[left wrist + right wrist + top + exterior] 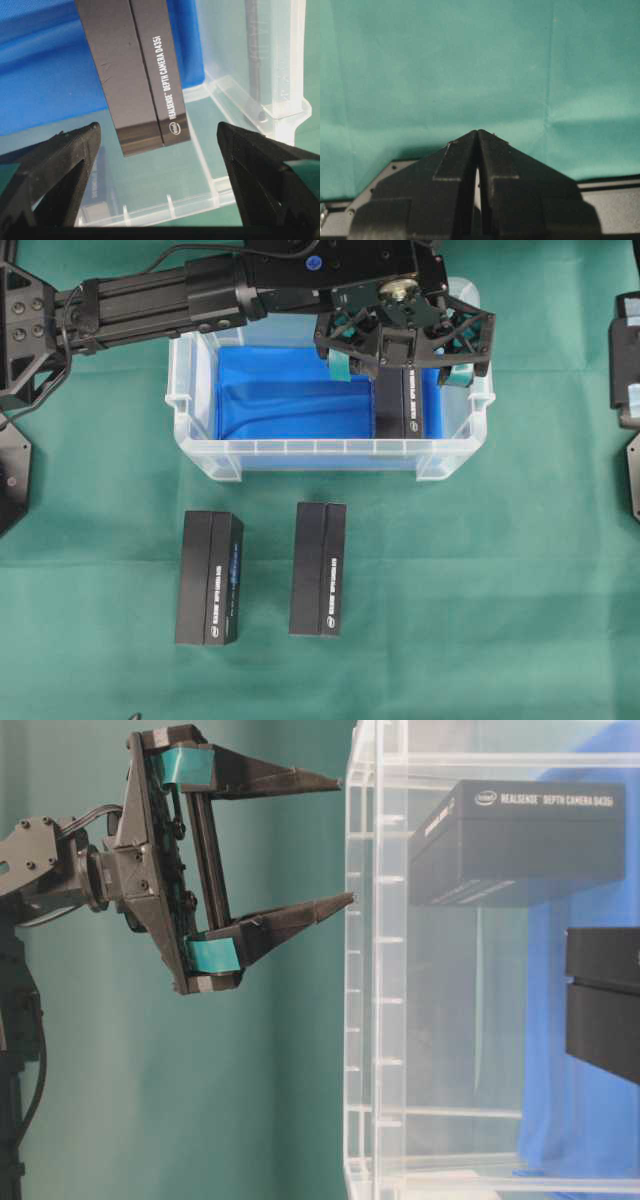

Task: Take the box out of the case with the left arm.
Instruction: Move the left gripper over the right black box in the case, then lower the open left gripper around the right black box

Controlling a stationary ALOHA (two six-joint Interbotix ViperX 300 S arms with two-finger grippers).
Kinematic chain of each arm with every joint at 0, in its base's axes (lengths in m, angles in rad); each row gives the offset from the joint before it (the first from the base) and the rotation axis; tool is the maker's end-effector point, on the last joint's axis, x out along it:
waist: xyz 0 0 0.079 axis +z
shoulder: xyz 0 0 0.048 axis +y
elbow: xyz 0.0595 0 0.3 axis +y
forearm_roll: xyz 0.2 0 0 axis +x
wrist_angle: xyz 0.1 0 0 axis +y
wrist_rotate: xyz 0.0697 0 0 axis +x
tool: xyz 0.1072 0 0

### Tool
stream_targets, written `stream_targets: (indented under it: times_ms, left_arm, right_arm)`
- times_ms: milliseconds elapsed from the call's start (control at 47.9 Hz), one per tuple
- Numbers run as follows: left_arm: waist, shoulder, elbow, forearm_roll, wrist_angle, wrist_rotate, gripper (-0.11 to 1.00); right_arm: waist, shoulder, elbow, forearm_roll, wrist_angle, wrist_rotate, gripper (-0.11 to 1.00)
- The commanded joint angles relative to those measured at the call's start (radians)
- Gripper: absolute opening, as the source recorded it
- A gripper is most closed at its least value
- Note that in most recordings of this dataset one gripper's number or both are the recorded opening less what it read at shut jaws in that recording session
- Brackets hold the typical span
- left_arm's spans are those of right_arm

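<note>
The case (205,455) is a clear plastic tub with a blue lining, standing at the back middle of the green cloth. One black box (398,410) lies inside it along the right wall. My left gripper (400,368) hangs over that box, open wide, its teal-padded fingers (338,365) on either side and apart from it. In the left wrist view the box (145,85) lies ahead, between the spread jaws of the left gripper (157,129). The table-level view shows the left gripper (345,842) just outside the case rim (375,970). My right gripper (477,134) is shut and holds nothing.
Two more black boxes (209,578) (318,568) lie side by side on the green cloth in front of the case. The right arm (625,360) rests at the right edge of the table, away from the case.
</note>
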Motion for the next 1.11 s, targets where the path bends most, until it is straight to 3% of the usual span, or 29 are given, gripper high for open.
stream_targets:
  times_ms: [0,397,835,1086]
  left_arm:
    - [0.002,-0.021,-0.009,0.0,-0.003,0.002,0.97]
    - [0.002,-0.028,0.031,0.005,-0.012,0.002,0.97]
    - [0.014,-0.078,0.201,0.017,-0.152,-0.012,0.97]
    - [0.026,-0.08,0.242,0.028,-0.242,-0.021,0.97]
  right_arm:
    - [-0.002,0.0,-0.009,0.002,-0.003,-0.002,0.03]
    - [0.0,0.0,-0.009,0.003,-0.002,0.0,0.03]
    - [0.0,0.0,-0.009,0.003,-0.002,0.0,0.03]
    - [-0.002,0.0,-0.009,0.003,-0.003,0.0,0.03]
